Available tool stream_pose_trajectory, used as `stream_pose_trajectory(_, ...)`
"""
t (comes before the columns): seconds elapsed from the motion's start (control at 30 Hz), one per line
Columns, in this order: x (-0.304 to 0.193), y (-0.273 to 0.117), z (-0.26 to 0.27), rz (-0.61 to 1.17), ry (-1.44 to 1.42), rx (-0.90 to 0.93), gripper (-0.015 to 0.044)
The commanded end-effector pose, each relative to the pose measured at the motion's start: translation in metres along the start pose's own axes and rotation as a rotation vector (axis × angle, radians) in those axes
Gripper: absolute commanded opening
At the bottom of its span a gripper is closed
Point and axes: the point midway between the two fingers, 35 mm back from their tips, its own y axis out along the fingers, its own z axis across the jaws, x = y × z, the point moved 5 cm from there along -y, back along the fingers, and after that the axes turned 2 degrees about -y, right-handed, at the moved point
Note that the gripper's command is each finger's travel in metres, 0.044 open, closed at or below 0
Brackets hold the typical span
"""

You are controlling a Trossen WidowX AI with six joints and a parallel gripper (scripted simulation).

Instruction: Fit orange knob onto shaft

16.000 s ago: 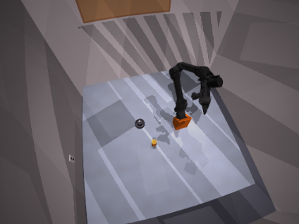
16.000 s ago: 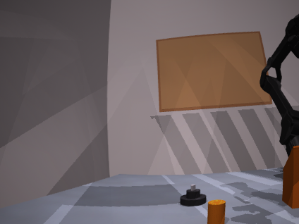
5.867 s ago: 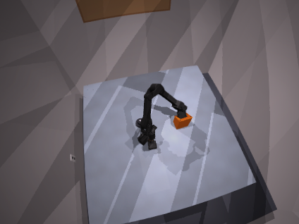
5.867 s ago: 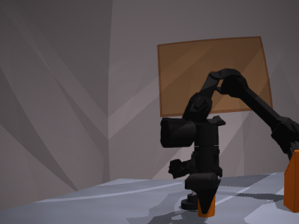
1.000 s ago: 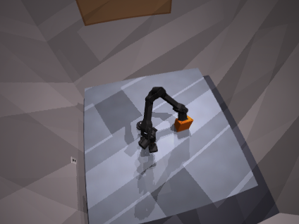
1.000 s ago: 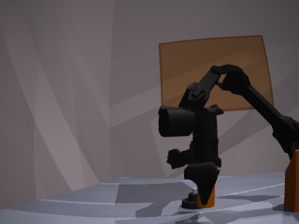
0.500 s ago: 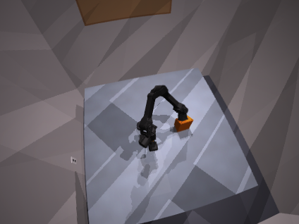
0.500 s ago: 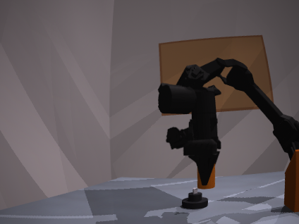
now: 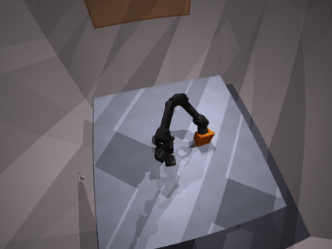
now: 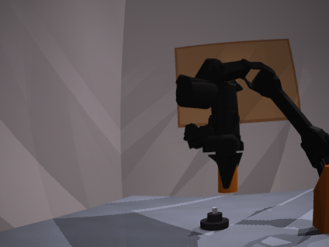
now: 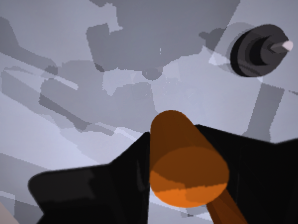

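The orange knob [image 10: 233, 186] [image 11: 190, 175] is a cylinder, upright in the exterior view, held with its lower end in the air. My gripper [image 10: 226, 185] [image 11: 171, 132] is shut on it, with a black finger on each side in the wrist view. The black round pedestal [image 10: 214, 224] [image 11: 243, 62] stands on the table with the short silver shaft [image 10: 214, 210] [image 11: 287, 46] pointing up. The knob is higher than the shaft and to its right in the exterior view. The pedestal is at the upper right in the wrist view. The knob's hole and the shaft's flat side cannot be made out.
The arm's orange base block [image 9: 203, 138] [image 10: 322, 206] stands on the grey-blue table [image 9: 129, 125] [image 10: 97, 229]. The black arm arches from it. Shadows of the arm lie across the table. A brown board [image 9: 141, 12] [image 10: 268, 105] is in the background.
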Motion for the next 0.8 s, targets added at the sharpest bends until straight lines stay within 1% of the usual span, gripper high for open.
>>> stream_pose_trajectory(0.0, 0.004, -0.002, -0.006, 0.003, 0.006, 0.012, 0.0)
stream_pose_trajectory(0.77, 0.035, 0.015, -0.066, -0.001, 0.008, 0.037, 0.0)
